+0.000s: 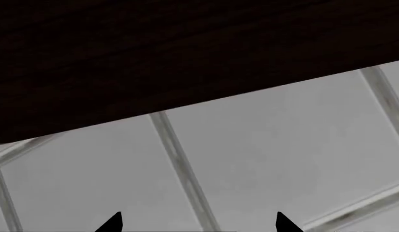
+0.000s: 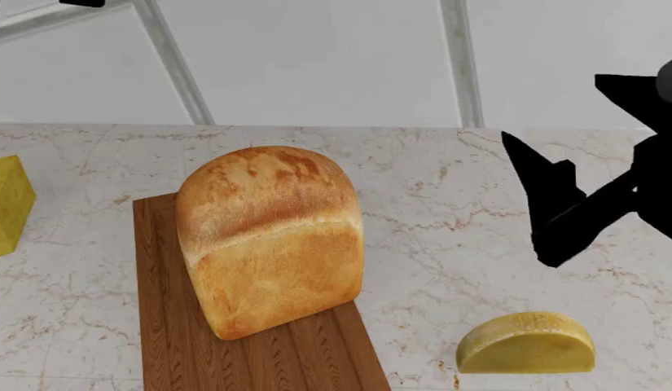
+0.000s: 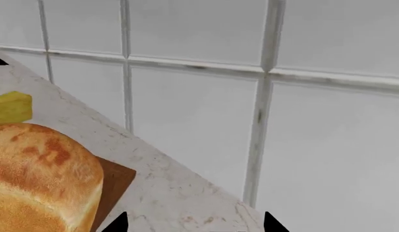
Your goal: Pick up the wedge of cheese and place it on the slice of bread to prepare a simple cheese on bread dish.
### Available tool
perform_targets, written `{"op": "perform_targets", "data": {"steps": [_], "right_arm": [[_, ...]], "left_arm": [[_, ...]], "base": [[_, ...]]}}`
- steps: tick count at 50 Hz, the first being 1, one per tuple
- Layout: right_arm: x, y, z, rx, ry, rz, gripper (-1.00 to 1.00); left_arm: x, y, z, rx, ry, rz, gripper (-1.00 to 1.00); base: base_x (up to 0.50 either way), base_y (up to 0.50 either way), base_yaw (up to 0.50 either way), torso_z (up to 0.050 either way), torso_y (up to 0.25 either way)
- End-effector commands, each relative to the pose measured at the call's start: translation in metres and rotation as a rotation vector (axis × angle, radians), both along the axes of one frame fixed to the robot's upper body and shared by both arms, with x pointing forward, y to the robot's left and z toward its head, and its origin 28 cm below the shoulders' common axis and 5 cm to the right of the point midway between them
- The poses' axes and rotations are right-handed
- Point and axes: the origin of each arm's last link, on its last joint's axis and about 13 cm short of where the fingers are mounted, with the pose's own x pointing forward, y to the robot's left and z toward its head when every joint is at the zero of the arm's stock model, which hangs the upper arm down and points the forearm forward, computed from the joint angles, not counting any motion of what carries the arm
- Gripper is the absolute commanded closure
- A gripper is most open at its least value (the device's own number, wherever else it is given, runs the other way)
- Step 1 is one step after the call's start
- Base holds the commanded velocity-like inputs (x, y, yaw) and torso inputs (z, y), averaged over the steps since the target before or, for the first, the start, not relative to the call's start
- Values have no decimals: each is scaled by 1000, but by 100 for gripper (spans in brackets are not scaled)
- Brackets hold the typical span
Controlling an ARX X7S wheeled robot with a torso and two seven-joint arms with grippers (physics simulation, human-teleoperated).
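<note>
Wedge of cheese (image 2: 526, 343) on counter; right claw (image 2: 547, 208) raised above, empty.

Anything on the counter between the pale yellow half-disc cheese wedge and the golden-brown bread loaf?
No: head view shows only bare marble counter between cheese wedge and bread loaf.

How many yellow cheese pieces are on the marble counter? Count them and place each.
2. The pale yellow half-disc cheese wedge lies near the front, right of the wooden cutting board. The brighter yellow blocky cheese chunk sits at the far left edge, partly cropped; others may lie outside view.
</note>
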Motion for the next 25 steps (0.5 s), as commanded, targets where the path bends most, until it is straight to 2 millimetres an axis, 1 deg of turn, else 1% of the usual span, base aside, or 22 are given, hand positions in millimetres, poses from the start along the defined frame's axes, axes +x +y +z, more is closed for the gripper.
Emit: {"op": "perform_targets", "data": {"steps": [1,10,20,25], "right_arm": [[-3,-10,-2,-38,28,62,-100],[-1,-13,1,-61,46,63,-100],[-2,-15,-8,-67,78,61,-100],[-6,-17,-18,-79,109,72,-100]], "left_arm": [[-5,-1,-12,-11,13,-9,-100],[-5,0,-12,-12,8,-11,-100],[-3,-1,-13,3,39,12,-100],[-4,-1,-12,-3,26,8,-100]], "base": [[0,0,0,0,0],[0,0,0,0,0],[0,0,0,0,0],[0,0,0,0,0]]}}
